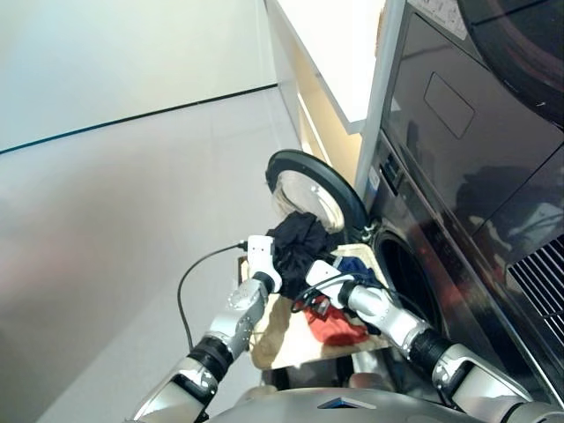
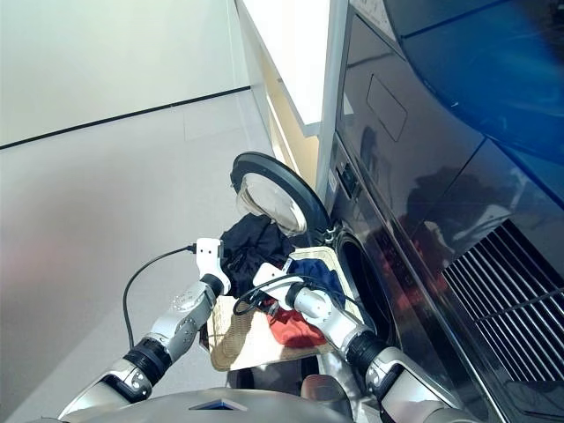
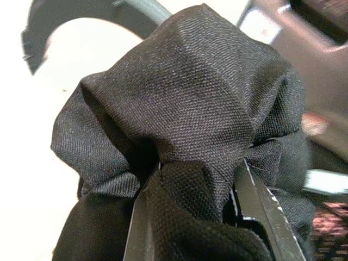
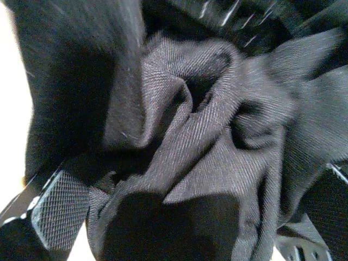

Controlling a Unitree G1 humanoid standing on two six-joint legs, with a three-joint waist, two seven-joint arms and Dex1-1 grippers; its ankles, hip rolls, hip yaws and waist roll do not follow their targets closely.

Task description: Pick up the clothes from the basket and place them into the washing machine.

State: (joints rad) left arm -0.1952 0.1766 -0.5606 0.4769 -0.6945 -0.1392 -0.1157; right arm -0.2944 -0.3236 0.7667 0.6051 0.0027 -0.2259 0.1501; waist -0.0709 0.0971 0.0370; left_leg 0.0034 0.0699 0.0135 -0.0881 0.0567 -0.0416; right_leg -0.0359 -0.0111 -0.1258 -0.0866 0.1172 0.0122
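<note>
Standing with its round door [image 2: 275,198] swung wide and its dark drum mouth exposed, the washing machine [image 2: 414,220] waits beside the basket [image 2: 231,339], which sits just in front of that opening with the orange-red garment [image 2: 295,331] and the navy garment [image 2: 322,273] in it. Raised above the basket, near the open door, the black garment [image 1: 300,242] is bunched between both arms: the left gripper [image 3: 190,217] pinches a fold between its fingers, while the right gripper [image 4: 179,217] is spread, cloth draped across the gap. The carrying step looks in hand; next, the bundle likely needs swinging sideways into the drum mouth, then releasing.
</note>
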